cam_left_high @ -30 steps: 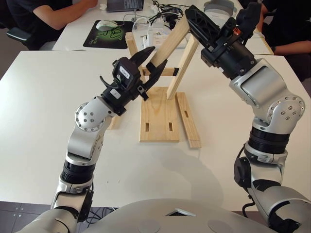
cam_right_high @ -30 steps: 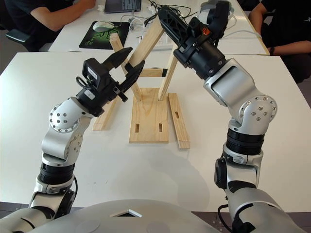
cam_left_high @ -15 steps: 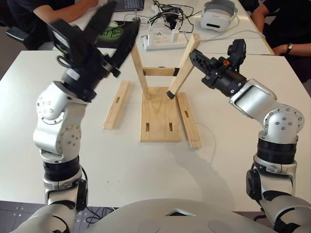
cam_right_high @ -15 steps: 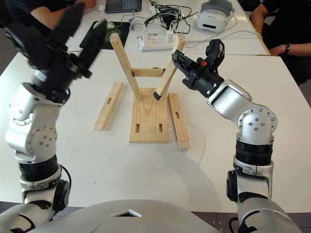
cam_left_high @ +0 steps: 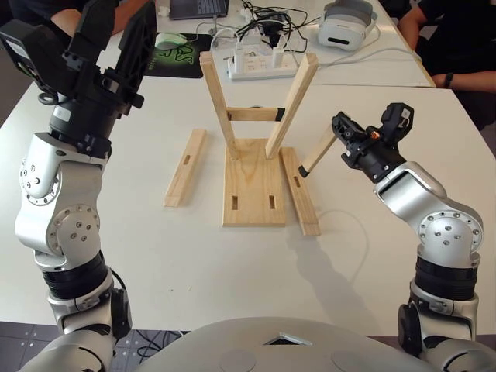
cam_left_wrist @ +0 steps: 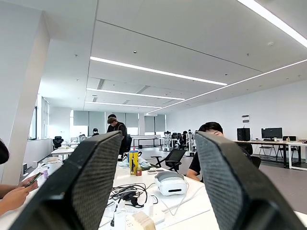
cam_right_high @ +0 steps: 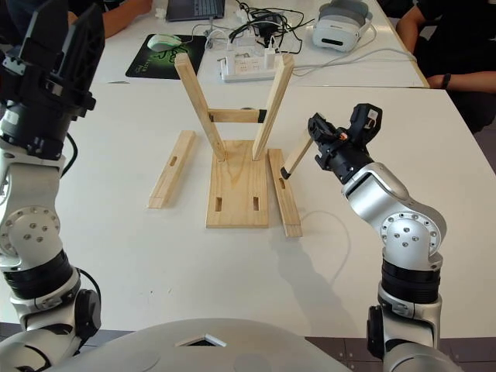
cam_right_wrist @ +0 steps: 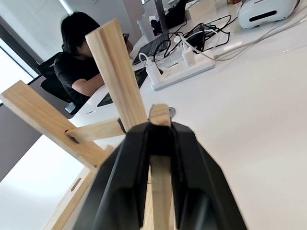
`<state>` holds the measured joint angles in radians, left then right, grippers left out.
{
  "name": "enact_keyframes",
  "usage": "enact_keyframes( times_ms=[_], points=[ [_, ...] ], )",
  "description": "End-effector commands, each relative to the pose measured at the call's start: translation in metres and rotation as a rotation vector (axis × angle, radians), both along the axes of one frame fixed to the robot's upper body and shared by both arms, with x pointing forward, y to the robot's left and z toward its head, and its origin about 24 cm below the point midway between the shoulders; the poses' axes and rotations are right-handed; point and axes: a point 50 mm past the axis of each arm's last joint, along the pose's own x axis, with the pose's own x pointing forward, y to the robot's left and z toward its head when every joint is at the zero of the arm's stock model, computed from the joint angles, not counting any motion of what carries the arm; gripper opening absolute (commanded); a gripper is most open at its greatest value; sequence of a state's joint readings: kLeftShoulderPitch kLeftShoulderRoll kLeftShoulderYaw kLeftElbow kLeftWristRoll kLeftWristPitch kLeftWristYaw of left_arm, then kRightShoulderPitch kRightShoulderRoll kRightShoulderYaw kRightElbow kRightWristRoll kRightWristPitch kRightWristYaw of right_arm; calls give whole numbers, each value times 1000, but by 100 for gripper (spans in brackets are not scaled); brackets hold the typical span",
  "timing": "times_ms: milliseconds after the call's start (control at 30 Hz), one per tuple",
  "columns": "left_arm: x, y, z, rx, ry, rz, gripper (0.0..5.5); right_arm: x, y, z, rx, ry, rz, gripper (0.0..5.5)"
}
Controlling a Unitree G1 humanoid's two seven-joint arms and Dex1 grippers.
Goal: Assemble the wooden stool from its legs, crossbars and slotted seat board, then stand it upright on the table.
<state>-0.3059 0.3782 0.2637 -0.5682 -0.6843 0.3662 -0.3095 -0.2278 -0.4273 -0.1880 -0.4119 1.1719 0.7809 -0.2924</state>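
head view: one seat board [cam_left_high: 253,186] flat on the table [cam_left_high: 116,248], two legs [cam_left_high: 219,105] standing in it, joined by one crossbar [cam_left_high: 252,115]. two slotted bars [cam_left_high: 186,167] lie flat, one each side of the board. right gripper [cam_left_high: 339,133] clamped on one stick [cam_left_high: 318,153], right of the board. left gripper [cam_left_high: 116,35] up high, half open, empty.
left wrist: two fingers [cam_left_wrist: 86,187] spread, nothing between.
right wrist: fingers pinch the stick, two legs beyond.

A white surface [cam_left_high: 372,263] stands in front of a second white desk [cam_right_high: 380,71] that carries a laptop [cam_left_high: 198,8], mouse pad [cam_left_high: 186,66], power strip [cam_left_high: 260,60], cables [cam_right_high: 260,15] and a headset [cam_left_high: 346,15]. The room is an open-plan office with a white ceiling [cam_left_wrist: 144,38], linear light strips [cam_left_wrist: 158,72], a white column [cam_left_wrist: 24,96], far windows [cam_left_wrist: 88,125], chairs [cam_left_wrist: 57,142] and monitors [cam_left_wrist: 271,133].
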Motion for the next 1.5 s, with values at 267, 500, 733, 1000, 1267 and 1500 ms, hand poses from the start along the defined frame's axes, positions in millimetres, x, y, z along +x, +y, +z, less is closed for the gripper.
enact_keyframes(
  times_ms=[267, 500, 733, 1000, 1267, 1500],
  points=[
    [11, -6, 1, 58, 11, -54, 282, -3, 3, -17, -27, -69, -102, 47],
    [16, -8, 0, 83, 20, -80, 282, -10, 5, -35, -8, -20, -130, 47],
    [16, -11, -2, 88, 28, -90, 282, -9, 7, -47, 14, -7, -156, 47],
    [15, -11, -1, 80, 26, -94, 282, -7, 12, -48, -2, -10, -168, 47],
    [13, -13, -2, 77, 31, -104, 282, -5, 14, -42, -41, -55, -160, 47],
    [14, -16, 2, 93, 30, -118, 282, -13, 24, -53, -97, -41, -115, 47]
  ],
)
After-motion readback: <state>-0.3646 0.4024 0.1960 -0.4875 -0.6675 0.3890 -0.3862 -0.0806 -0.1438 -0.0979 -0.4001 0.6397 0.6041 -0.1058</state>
